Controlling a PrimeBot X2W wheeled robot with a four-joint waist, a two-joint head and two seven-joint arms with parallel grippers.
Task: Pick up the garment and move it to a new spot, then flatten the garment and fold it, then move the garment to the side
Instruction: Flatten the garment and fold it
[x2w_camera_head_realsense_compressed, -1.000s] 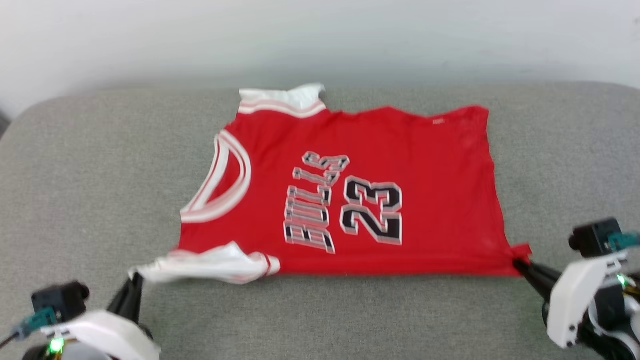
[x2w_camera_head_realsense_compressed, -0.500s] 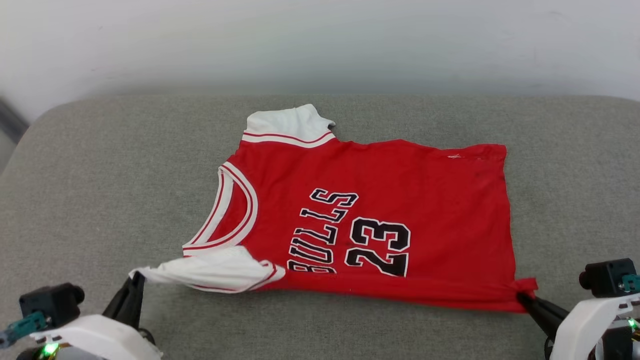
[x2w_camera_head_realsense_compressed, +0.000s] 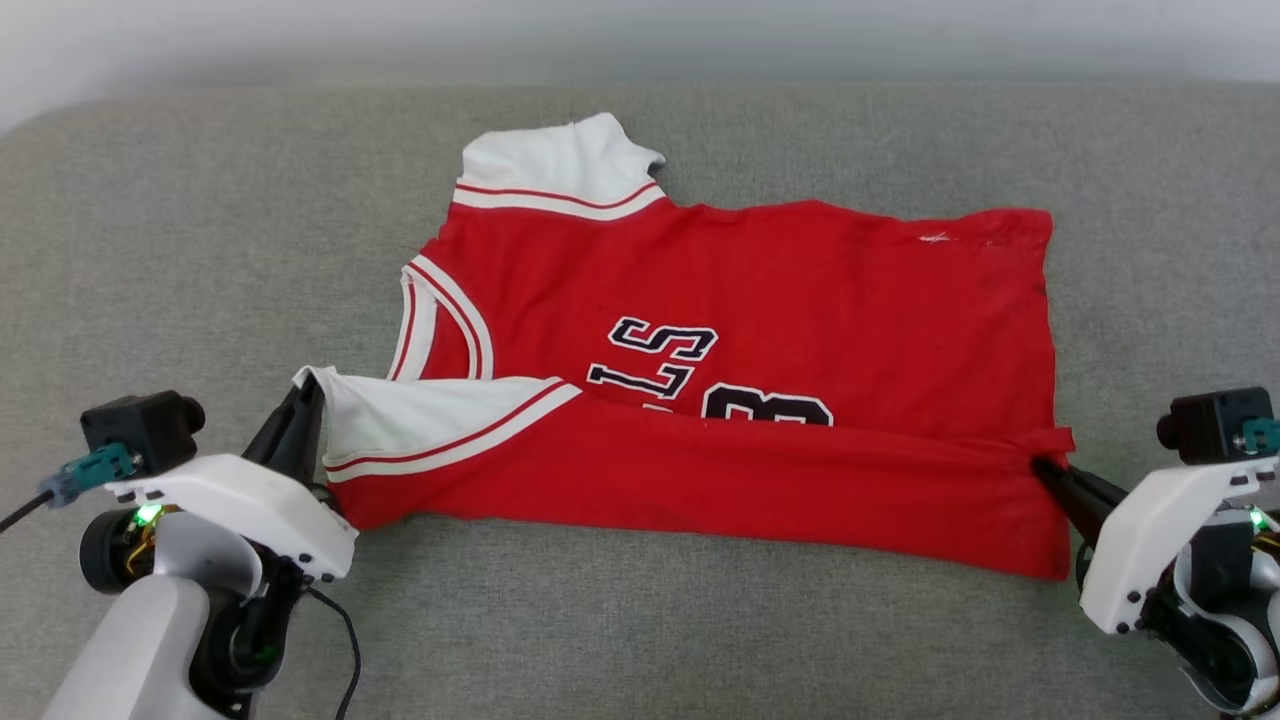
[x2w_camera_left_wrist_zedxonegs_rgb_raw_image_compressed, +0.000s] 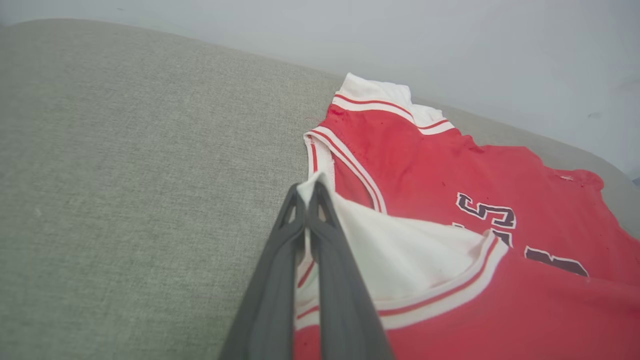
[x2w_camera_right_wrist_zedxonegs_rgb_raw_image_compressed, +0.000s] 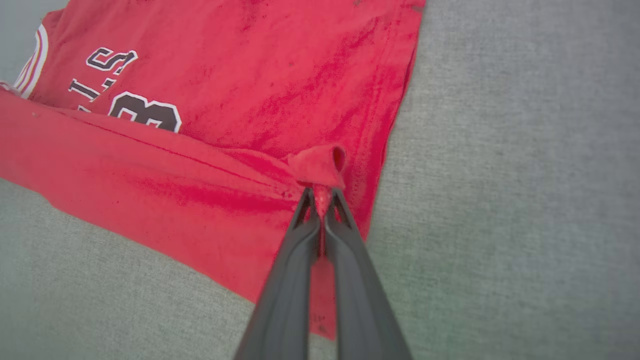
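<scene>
As the near edge of the garment (x2w_camera_head_realsense_compressed: 800, 290) rides over its chest, folding begins.
Left gripper (x2w_camera_head_realsense_compressed: 305, 395) pinches the sleeve (x2w_camera_head_realsense_compressed: 430, 415), right gripper (x2w_camera_head_realsense_compressed: 1042, 467) the hem corner (x2w_camera_head_realsense_compressed: 1055, 440); lying on the grey cushion (x2w_camera_head_realsense_compressed: 150, 250), it now hides half its lettering (x2w_camera_head_realsense_compressed: 665, 355).

The garment (x2w_camera_head_realsense_compressed: 800, 290) is bright red; its sleeves are white; thin red and white stripes trim the collar and sleeve edges; the letters and number are black with white outline. The padded surface (x2w_camera_head_realsense_compressed: 180, 250) is light grey, finely woven; the wall (x2w_camera_head_realsense_compressed: 640, 30) is pale grey. The left gripper (x2w_camera_head_realsense_compressed: 306, 388) and the right gripper (x2w_camera_head_realsense_compressed: 1042, 466) have dark grey fingers (x2w_camera_left_wrist_zedxonegs_rgb_raw_image_compressed: 270, 290) and white shells, each with a green light.
</scene>
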